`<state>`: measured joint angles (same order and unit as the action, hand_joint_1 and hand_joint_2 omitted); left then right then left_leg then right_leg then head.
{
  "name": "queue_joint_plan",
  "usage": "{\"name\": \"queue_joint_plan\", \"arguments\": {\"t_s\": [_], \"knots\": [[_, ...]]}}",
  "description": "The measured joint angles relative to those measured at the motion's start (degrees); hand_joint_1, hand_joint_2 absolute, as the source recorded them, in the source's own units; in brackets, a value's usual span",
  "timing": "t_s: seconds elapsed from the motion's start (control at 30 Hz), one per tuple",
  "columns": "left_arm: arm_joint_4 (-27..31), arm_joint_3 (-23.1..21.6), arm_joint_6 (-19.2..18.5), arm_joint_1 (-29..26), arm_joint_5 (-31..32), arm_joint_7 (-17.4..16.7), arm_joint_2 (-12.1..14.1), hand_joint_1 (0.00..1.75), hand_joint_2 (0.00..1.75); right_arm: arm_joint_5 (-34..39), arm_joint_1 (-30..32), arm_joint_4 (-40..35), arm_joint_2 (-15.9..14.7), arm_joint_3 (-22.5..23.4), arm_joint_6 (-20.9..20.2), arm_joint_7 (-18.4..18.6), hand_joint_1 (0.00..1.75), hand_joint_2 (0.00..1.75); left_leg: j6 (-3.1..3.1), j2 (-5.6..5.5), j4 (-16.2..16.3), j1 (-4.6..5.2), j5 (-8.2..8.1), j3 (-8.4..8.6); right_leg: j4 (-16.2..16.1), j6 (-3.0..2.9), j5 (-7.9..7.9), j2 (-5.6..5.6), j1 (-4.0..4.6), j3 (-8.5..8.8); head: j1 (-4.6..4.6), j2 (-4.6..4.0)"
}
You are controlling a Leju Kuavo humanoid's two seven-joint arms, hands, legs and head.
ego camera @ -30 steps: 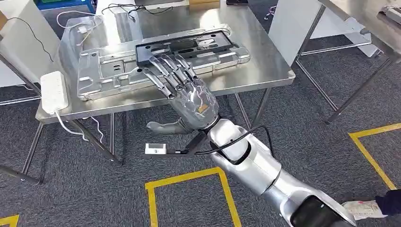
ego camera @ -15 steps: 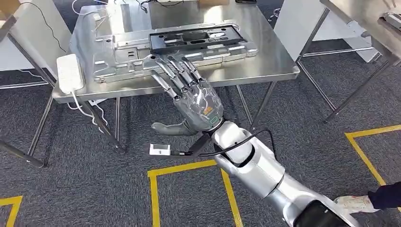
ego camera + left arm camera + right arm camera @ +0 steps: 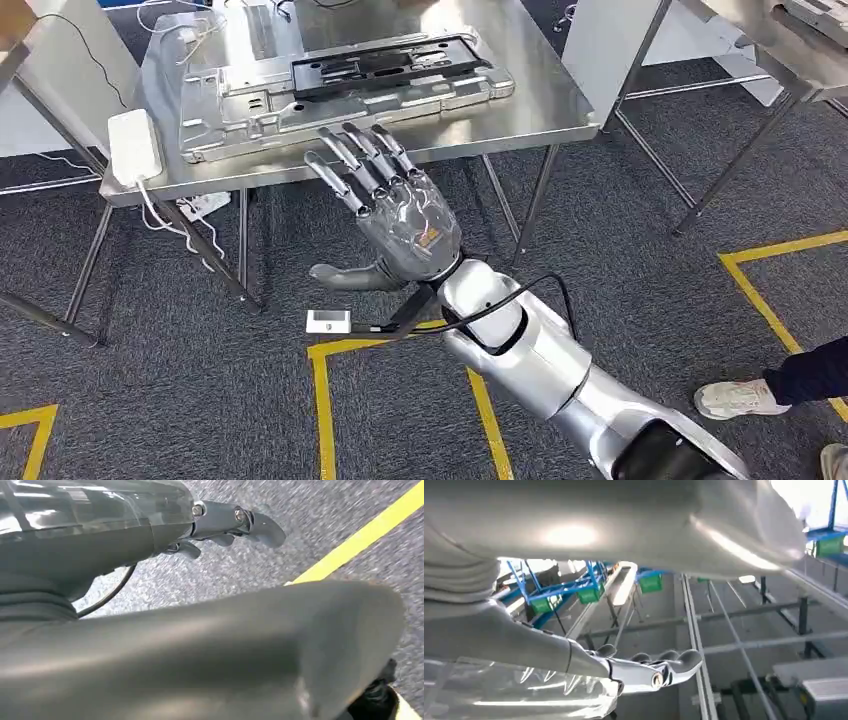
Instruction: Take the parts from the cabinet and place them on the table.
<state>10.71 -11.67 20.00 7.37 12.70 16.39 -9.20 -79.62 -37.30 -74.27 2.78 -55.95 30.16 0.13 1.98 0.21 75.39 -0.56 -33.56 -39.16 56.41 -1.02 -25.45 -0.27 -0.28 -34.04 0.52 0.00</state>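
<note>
Grey carpet, steel table (image 3: 560, 120) ahead | metal plate (image 3: 300, 110) and black frame (image 3: 390, 68) lie on it | my right hand (image 3: 395, 215) hovers near the table edge, fingers (image 3: 350, 165) apart, empty | left fingers: can't tell | drop looks done; next I'd turn toward the cabinet.

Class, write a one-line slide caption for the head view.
Open right hand hovers before the steel table, where the metal part lies.

The left hand (image 3: 150, 595) hangs over grey carpet (image 3: 320, 525), fingers (image 3: 240, 522) loosely curled, holding nothing. A yellow line (image 3: 360, 537) crosses the carpet.
</note>
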Motion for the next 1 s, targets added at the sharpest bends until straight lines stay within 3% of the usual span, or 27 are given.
{"name": "queue_joint_plan", "arguments": {"t_s": [0.07, 0.1, 0.13, 0.23, 0.27, 0.3, 0.33, 0.4, 0.43, 0.47, 0.5, 0.57, 0.6, 0.63, 0.7, 0.77, 0.8, 0.83, 0.87, 0.93, 0.97, 1.0], "knots": [[0.0, 0.0, 0.0, 0.0, 0.0, 0.0, 0.0, 0.00, 0.00, 0.3, 0.5, 0.0, 0.0, 0.0, 0.3, 0.2, 0.00, 0.00, -0.10, 0.01, -8.3, 0.00, 4.14, 5.86, 0.4, 0.30, 0.75, 0.02, -0.03, -1.22, -0.15, 0.00], [0.0, 0.0, 0.0, 0.0, 0.0, 0.1, 0.0, 0.00, 0.00, 0.5, 0.8, 0.0, 0.0, 0.1, 0.6, 0.2, 0.00, 0.00, -0.18, 0.02, -13.7, -0.01, 4.47, 9.44, 0.7, 0.50, 0.94, 0.04, -0.04, -1.51, -0.22, 0.00], [0.0, 0.0, 0.0, 0.1, 0.0, 0.1, 0.0, 0.00, 0.00, 0.7, 1.0, 0.0, -0.2, 0.2, 1.0, 0.3, 0.00, 0.00, -0.37, -0.03, -17.6, 0.17, 2.85, 11.86, 0.9, 0.72, 1.05, 0.06, 0.26, -1.87, -0.26, 0.00], [0.0, 0.4, 0.2, 0.0, -0.6, 0.0, 0.0, 0.00, 0.00, 2.9, 3.0, 0.2, -0.6, 0.5, 2.5, 0.1, 0.00, 0.00, -0.92, -0.50, -18.7, 0.48, 2.36, 11.66, 0.9, 1.74, 2.21, -0.10, 0.23, -2.29, -0.15, 0.00], [0.0, 0.7, 0.4, -0.3, -1.0, -0.1, 0.0, 0.00, 0.00, 4.4, 4.3, 0.3, -1.0, 0.9, 3.1, -0.3, 0.00, 0.00, -1.59, -0.47, -19.0, 0.18, 2.81, 11.58, 0.9, 2.03, 2.32, -0.10, 0.19, -2.41, -0.13, 0.00], [0.0, 1.0, 0.5, -0.3, -1.4, -0.2, 0.0, 0.00, 0.00, 6.0, 6.0, 0.8, -1.5, 1.4, 4.0, -0.9, 0.00, 0.00, -2.10, -0.30, -19.0, 0.04, 3.21, 11.25, 1.4, 2.45, 1.22, -0.04, -0.04, -2.70, -0.26, 0.00], [0.0, 1.2, 0.5, -0.3, -1.8, -0.2, 0.0, 0.00, 0.00, 8.3, 7.7, 1.5, -1.9, 2.0, 4.2, -1.6, 0.00, 0.00, -2.58, -0.34, -19.0, 0.01, 3.57, 10.86, 3.6, 2.58, -1.04, -0.02, -0.01, -3.55, 0.09, 0.00], [0.0, 2.2, 0.5, -0.6, -2.6, -0.2, 0.0, 0.00, 0.00, 15.1, 12.5, 4.9, -2.4, 4.1, 4.2, -3.6, 0.00, 0.00, -2.86, -0.39, -19.0, 0.01, 4.22, 9.96, 12.7, 2.79, -6.20, -0.02, -0.07, -6.88, 0.79, 0.00], [0.0, 2.6, 0.4, -0.9, -3.0, -0.5, 0.1, 0.00, 0.00, 18.7, 15.1, 7.2, -2.5, 5.3, 4.0, -5.1, 0.00, 0.00, -2.82, -0.39, -19.0, 0.02, 4.50, 9.53, 17.1, 2.84, -7.99, -0.02, -0.07, -8.41, 1.12, 0.00], [0.0, 3.1, 0.4, -1.3, -3.7, -1.1, 0.2, 0.00, 0.00, 23.6, 17.8, 10.5, -2.5, 7.0, 3.2, -7.0, 0.00, 0.00, -2.81, -0.39, -18.9, 0.01, 4.70, 9.17, 18.9, 2.89, -8.39, -0.02, -0.11, -8.65, 1.38, 0.00], [0.0, 3.7, 0.4, -1.6, -4.3, -1.7, 0.2, 0.00, 0.00, 28.1, 20.1, 13.8, -2.3, 8.8, 2.3, -8.7, 0.00, 0.00, -2.76, -0.41, -18.9, 0.01, 4.82, 8.97, 17.6, 2.95, -7.57, -0.02, -0.19, -7.33, 1.53, 0.00], [0.0, 4.4, 1.0, -2.0, -4.5, -2.6, 0.3, 0.00, 0.00, 34.7, 22.9, 19.6, -1.9, 12.1, 0.9, -11.4, 0.00, 0.00, -2.69, -0.51, -18.8, 0.00, 4.87, 8.86, 11.3, 2.89, -4.76, -0.02, -0.30, -3.20, 1.90, 0.00], [0.0, 5.0, 1.7, -2.3, -4.5, -3.1, 0.3, 0.00, 0.00, 39.8, 24.9, 25.9, -1.1, 15.8, 0.6, -14.7, 0.00, 0.00, -2.64, -0.58, -18.6, 0.00, 4.85, 8.84, 2.4, 2.78, -1.75, -0.03, -0.38, 2.09, 2.40, 0.00], [0.0, 5.3, 1.9, -2.4, -4.5, -3.1, 0.4, 0.00, 1.75, 40.9, 25.8, 29.3, -0.7, 17.7, 0.7, -16.4, 0.00, 0.00, -2.39, -0.54, -18.5, 0.34, 4.87, 8.51, 0.4, 2.67, -2.78, -0.03, -0.23, 3.41, 2.69, 0.00], [0.0, 5.7, 2.1, -2.4, -4.5, -3.2, 0.5, 0.00, 1.75, 41.8, 27.1, 34.4, 0.2, 20.5, 0.7, -17.6, 0.00, 0.00, -2.00, -0.48, -18.3, 0.49, 5.11, 8.02, 0.1, 2.43, -2.63, 0.04, -0.05, 2.71, 2.54, 0.00], [0.0, 6.1, 1.8, -2.5, -4.7, -3.2, 0.5, 0.00, 1.75, 43.6, 27.9, 38.9, 0.9, 22.5, -1.4, -14.3, 0.00, 0.00, -1.57, -0.51, -18.4, 0.49, 5.25, 8.12, 0.2, 2.05, -2.56, 0.06, -0.17, 2.63, 2.08, 0.00], [0.0, 6.4, 1.6, -2.5, -4.9, -3.2, 0.7, 0.00, 1.75, 45.4, 28.1, 41.5, 1.1, 23.8, -2.9, -11.4, 0.00, 1.75, -1.23, -0.59, -18.0, 0.41, 4.55, 8.03, -0.1, 1.69, -2.34, -0.02, -0.52, 2.75, 1.95, 0.00], [0.0, 6.7, 1.6, -2.7, -5.0, -3.1, 0.7, 0.00, 1.75, 48.4, 28.5, 44.5, 1.2, 25.7, -4.7, -8.5, 0.00, 1.75, -1.12, -0.49, -16.2, 0.44, 2.88, 7.44, -0.1, 1.29, -2.32, -0.09, -0.51, 2.75, 1.50, 0.00], [0.0, 6.8, 1.6, -2.8, -5.0, -3.0, 0.7, 0.00, 1.75, 52.0, 29.5, 47.2, 1.1, 28.0, -6.8, -6.1, 0.00, 1.75, -1.09, -0.50, -12.1, 0.40, 0.09, 5.83, -0.1, 0.93, -2.30, -0.40, -0.50, 2.75, 0.65, 0.00], [-0.1, 7.1, 1.6, -3.5, -5.1, -2.8, 1.0, 0.00, 1.75, 59.3, 32.1, 52.5, 0.7, 33.8, -11.7, -0.1, 0.00, 1.75, -1.02, -0.49, -2.4, 0.35, -4.39, 2.05, -0.1, 0.83, -2.31, -0.78, -0.43, 2.65, 0.13, 0.00], [-0.1, 7.4, 1.6, -3.9, -5.2, -2.9, 1.0, 0.00, 1.75, 61.6, 33.4, 54.1, 0.5, 36.1, -13.6, 3.7, 0.00, 1.75, -0.98, -0.48, 0.4, 0.25, -5.06, 1.10, -0.1, 0.83, -2.30, -0.84, -0.42, 2.60, 0.09, 0.00], [-0.1, 7.7, 1.5, -4.2, -5.4, -3.0, 1.1, 0.00, 1.75, 63.9, 34.3, 55.6, 0.3, 38.5, -15.5, 8.6, 0.00, 1.75, -0.97, -0.47, 0.3, 0.13, -4.39, 1.43, 0.0, 0.77, -2.26, -0.82, -0.42, 2.58, 0.07, 0.00]]}}
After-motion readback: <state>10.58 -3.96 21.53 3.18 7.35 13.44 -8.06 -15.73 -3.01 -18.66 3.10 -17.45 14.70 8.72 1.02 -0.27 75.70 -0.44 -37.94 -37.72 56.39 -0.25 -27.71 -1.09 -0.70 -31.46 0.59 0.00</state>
